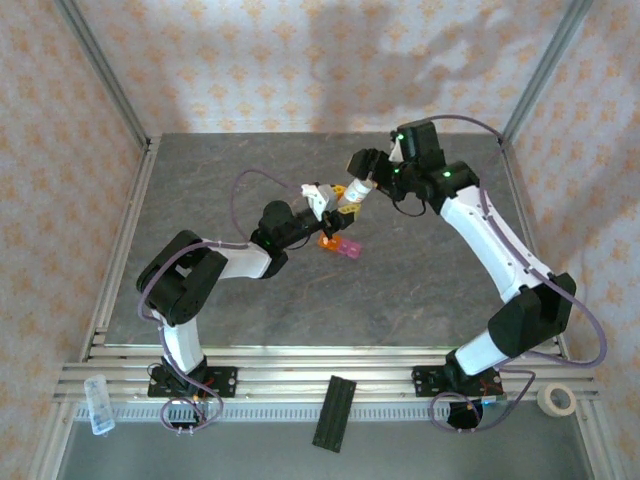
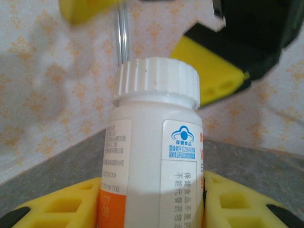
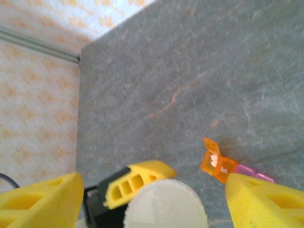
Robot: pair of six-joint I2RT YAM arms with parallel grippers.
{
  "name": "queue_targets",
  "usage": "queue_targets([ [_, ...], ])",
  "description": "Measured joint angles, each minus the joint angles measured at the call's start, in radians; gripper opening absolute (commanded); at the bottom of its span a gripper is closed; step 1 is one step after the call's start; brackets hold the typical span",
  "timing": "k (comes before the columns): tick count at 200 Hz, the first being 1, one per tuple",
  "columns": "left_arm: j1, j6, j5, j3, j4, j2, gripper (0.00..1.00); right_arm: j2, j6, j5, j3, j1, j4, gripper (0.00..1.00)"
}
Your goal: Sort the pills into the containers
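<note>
My left gripper (image 2: 154, 204) is shut on a white pill bottle (image 2: 152, 156), holding its body upright with the ribbed white cap (image 2: 156, 80) on. In the top view the bottle (image 1: 318, 192) is held above the table's middle. My right gripper (image 3: 152, 202) is open directly above the cap (image 3: 166, 206), one yellow finger (image 3: 40, 199) on each side and neither touching it. The containers (image 1: 338, 246) lie on the table below: an orange compartment (image 3: 216, 164) with its lid up and white pills inside, joined to a pink one (image 3: 251, 171).
The grey table (image 1: 400, 290) is fenced by metal frame posts and patterned walls. On the front rail lie a roll of tape (image 1: 557, 400), a black strip (image 1: 335, 412) and a clear plastic box (image 1: 100, 403).
</note>
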Motion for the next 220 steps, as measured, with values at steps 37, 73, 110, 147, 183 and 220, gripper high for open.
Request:
queue_targets([
  [37, 0.008, -0.006, 0.014, -0.012, 0.002, -0.009, 0.0, 0.002, -0.105, -0.03, 0.106, -0.055, -0.058, 0.79],
  [73, 0.049, -0.072, 0.091, -0.012, 0.006, -0.018, 0.0, 0.008, -0.317, -0.071, 0.146, -0.061, -0.118, 0.75],
  [110, 0.086, -0.154, 0.169, -0.011, 0.01, -0.019, 0.0, 0.016, -0.459, -0.173, 0.143, -0.061, -0.156, 0.73],
  [147, 0.092, -0.213, 0.232, 0.006, 0.011, -0.019, 0.0, 0.033, -0.496, -0.252, 0.144, -0.061, -0.161, 0.72],
  [183, 0.092, -0.247, 0.269, 0.022, 0.019, -0.019, 0.0, 0.082, -0.509, -0.298, 0.146, -0.061, -0.174, 0.7],
  [220, 0.092, -0.264, 0.286, 0.023, 0.025, -0.019, 0.0, 0.109, -0.512, -0.314, 0.146, -0.06, -0.187, 0.62],
])
